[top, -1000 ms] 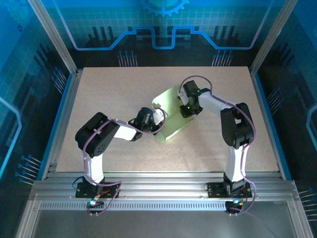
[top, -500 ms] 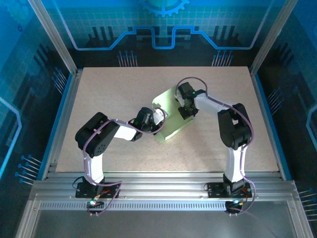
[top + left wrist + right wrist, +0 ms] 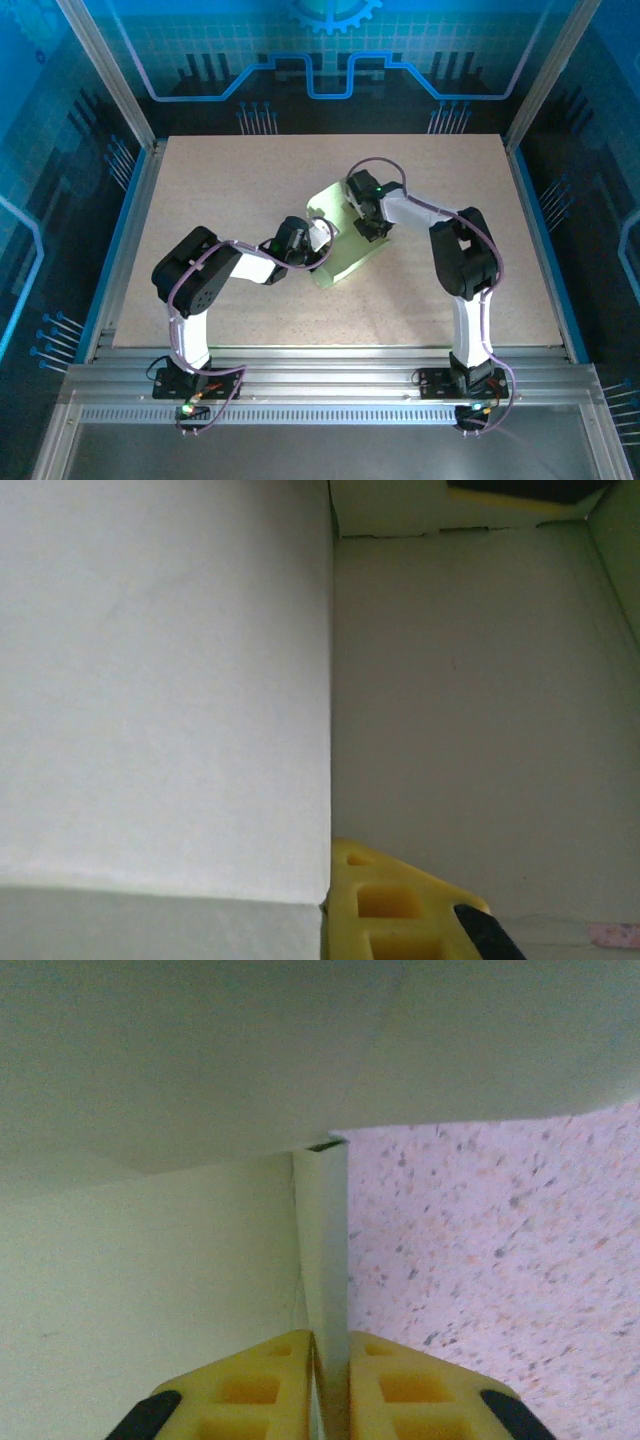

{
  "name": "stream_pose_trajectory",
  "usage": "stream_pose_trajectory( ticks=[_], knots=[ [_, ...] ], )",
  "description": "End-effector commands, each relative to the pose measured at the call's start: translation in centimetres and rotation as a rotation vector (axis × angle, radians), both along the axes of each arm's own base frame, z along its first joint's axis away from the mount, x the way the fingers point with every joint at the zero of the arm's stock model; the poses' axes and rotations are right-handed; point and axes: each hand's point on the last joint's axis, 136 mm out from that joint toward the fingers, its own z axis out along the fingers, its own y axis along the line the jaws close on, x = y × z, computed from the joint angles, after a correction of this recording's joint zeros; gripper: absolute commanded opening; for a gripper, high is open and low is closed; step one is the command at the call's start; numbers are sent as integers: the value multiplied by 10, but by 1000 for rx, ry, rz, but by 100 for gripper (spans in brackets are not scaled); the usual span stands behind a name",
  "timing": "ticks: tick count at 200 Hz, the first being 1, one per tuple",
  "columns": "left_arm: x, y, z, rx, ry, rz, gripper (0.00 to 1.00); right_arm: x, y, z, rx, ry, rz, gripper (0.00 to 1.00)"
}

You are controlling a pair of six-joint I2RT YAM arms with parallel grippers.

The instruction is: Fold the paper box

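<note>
Forming the side walls appears to be the current step. Mid-table [image 3: 250,180], the paper box [image 3: 345,265] lies partly erected. The left gripper [image 3: 322,238] is clamped on its left wall. The right gripper [image 3: 330,1355] pinches a thin upright flap. Next move, as judged: crease this flap inward without tearing the card.

In the top view the paper box [image 3: 345,262] lies on the table [image 3: 250,180] near the frame's centre. The left gripper [image 3: 322,238] sits at its left edge and the right gripper [image 3: 372,230] over its upper right part. In the right wrist view an upright flap [image 3: 322,1230] stands between the two fingers [image 3: 250,1395] at the bottom edge, touching both, with a panel [image 3: 150,1260] to its left and the table to its right. In the left wrist view a box wall [image 3: 160,680] stands on the left, with a finger [image 3: 385,905] just beside its lower right corner.
</note>
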Motion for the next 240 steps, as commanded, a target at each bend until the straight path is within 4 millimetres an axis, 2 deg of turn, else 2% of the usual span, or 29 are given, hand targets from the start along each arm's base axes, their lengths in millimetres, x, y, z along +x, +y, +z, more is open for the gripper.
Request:
stream_pose_trajectory(
  ticks=[1, 33, 46, 70, 83, 104, 123, 138, 157, 188, 240],
  knots=[
    [-30, 12, -48, 112, 152, -30, 6, -16, 11, 4, 157, 53, -42, 22],
    [-30, 11, -48, 117, 148, -27, 6, -17, 14, 36, 293, -29, -93, 39],
    [-30, 11, -49, 118, 148, -29, 6, -22, 6, 47, 336, -59, -135, 47],
    [-30, 11, -49, 120, 147, -28, 6, -35, -16, 58, 401, -98, -241, 48],
    [-30, 11, -49, 121, 146, -30, 6, -45, -33, 60, 440, -111, -320, 46],
    [-31, 11, -50, 123, 146, -33, 6, -65, -54, 50, 494, -81, -414, 39],
    [-31, 10, -50, 126, 144, -37, 6, -75, -66, 34, 543, -29, -477, 27],
    [-31, 11, -50, 127, 142, -38, 6, -75, -66, 25, 558, 3, -498, 16],
    [-31, 11, -51, 128, 142, -39, 6, -66, -60, 19, 581, 24, -503, 9],
    [-31, 10, -51, 129, 143, -43, 6, -53, -47, 5, 629, 75, -523, 8],
    [-34, 8, -53, 141, 142, -60, 6, -30, -34, -1, 658, 80, -498, 7]
  ],
)
